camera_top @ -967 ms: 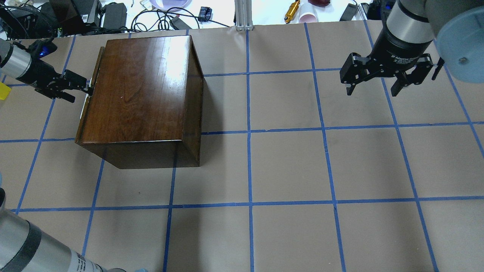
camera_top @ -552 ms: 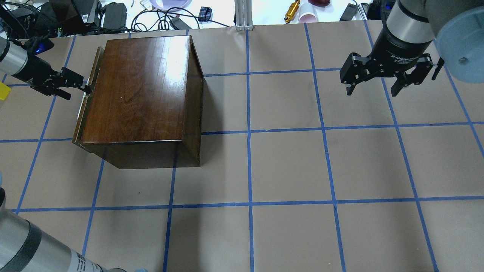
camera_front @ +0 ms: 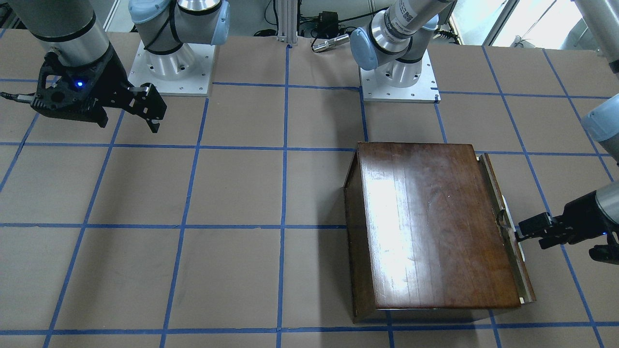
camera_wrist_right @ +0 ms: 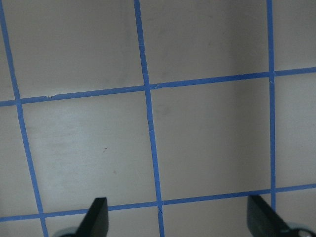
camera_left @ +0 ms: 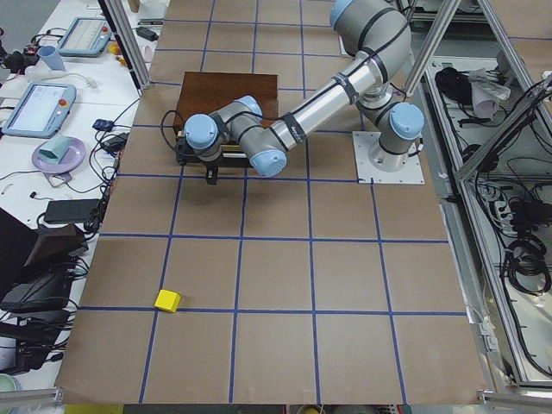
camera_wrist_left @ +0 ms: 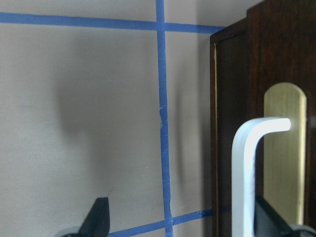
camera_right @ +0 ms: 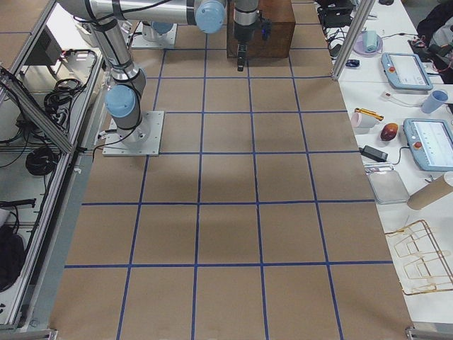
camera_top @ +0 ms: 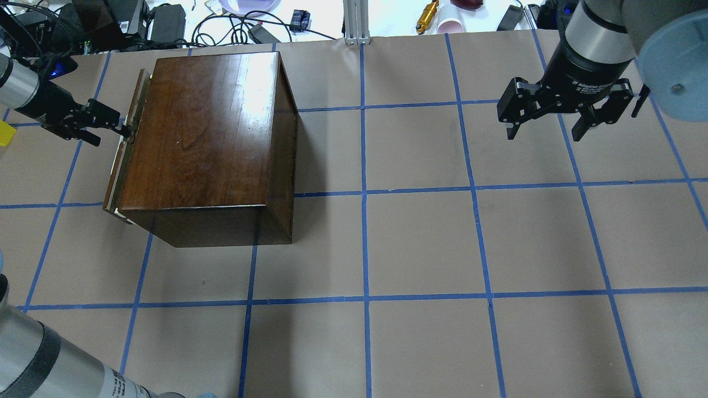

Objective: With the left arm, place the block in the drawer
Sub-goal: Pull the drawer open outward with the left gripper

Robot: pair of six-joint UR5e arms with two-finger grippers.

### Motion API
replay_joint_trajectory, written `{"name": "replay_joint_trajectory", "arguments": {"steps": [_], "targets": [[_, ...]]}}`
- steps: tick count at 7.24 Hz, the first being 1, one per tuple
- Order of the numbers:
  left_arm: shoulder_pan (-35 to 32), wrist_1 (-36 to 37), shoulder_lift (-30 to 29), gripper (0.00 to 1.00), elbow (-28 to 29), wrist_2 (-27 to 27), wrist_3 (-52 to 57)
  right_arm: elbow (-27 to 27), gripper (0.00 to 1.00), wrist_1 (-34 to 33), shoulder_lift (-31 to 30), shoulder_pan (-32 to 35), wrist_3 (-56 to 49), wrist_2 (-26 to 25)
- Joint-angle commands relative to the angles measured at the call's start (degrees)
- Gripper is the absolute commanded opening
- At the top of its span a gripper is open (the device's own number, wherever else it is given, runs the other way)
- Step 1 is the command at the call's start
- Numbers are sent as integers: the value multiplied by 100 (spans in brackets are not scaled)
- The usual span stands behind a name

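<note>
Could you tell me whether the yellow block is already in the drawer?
No, the block lies on the table, well apart from the wooden box.

- The small bright yellow cube block (camera_top: 4, 134) is cut off by the overhead view's edge at 9 o'clock, so only part of it shows.
- The shallow pale-wood drawer (camera_top: 117, 161) shows only as a thin strip there. Its inside is hidden under the glossy dark-brown wooden box (camera_top: 204, 132).
- In the exterior left view, at 10 o'clock, the silver-grey left arm (camera_left: 319, 103) covers the drawer's front.
- The black left gripper (camera_wrist_left: 183, 222) shows only its fingertips (camera_wrist_left: 100, 218) in its wrist view, cut off at 7 and 5 o'clock.
- A blurred white bent handle (camera_wrist_left: 245, 168) partly hides the 5 o'clock fingertip.
- In the exterior right view the box is cut off at 12 o'clock.
</note>
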Motion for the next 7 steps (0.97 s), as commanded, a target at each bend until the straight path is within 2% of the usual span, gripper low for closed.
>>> {"name": "replay_joint_trajectory", "arguments": {"steps": [1,7], "targets": [[0,0,-10,100,70,109,8,6,100,0,0,-9,0,0],[35,0,-63,100,140,293,140,-2,100,0,0,0,0,0]]}}
